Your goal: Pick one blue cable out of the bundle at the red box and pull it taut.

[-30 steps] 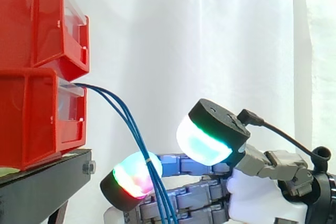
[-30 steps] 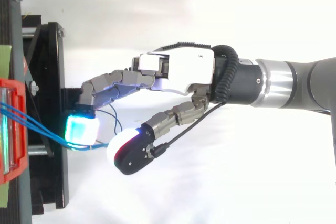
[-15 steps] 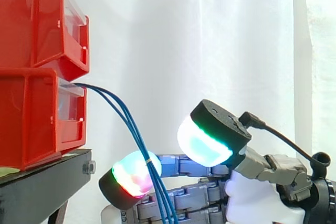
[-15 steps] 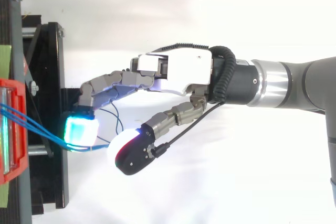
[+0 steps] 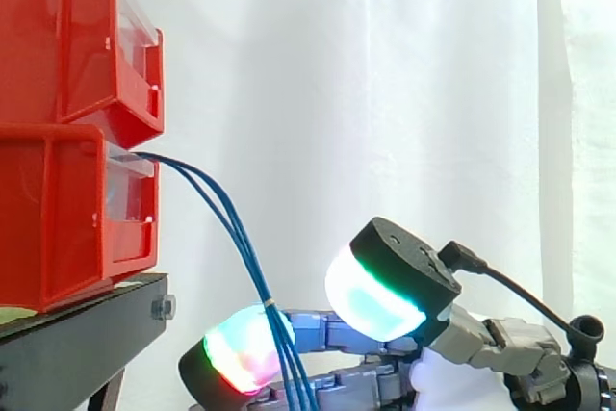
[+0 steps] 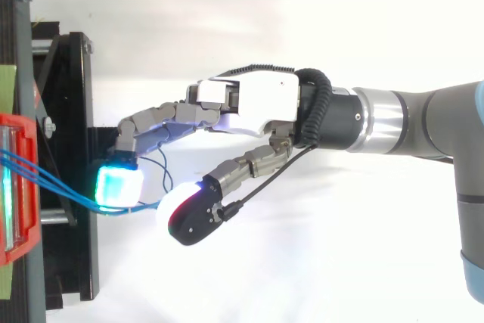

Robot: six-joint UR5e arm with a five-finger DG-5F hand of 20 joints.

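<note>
Now the hand [image 6: 249, 104] reaches level toward the red box [image 5: 67, 209], fingers partly curled, thumb apart, gripping nothing. Blue cables [image 5: 248, 259] droop from the box across one fingertip [image 5: 236, 351]. The hand sits slightly lower than before.

Arm [image 6: 423, 122] comes in from the right edge; hand [image 6: 257, 104] sits mid-frame, turned on its side, reaching left toward the black stand [image 6: 72, 88]; fingers [image 6: 159, 126] partly curled, front pad glowing cyan over the stand's edge; thumb [image 6: 193, 213] angled down-left, pad white and red, just beside the cyan pad with a small gap; red box [image 6: 23, 240] at the left edge on the stand; blue cables [image 6: 53, 187] run right from the box, pass under the cyan pad, reach toward the thumb pad; one thin strand loops up between fingers and thumb.
</note>
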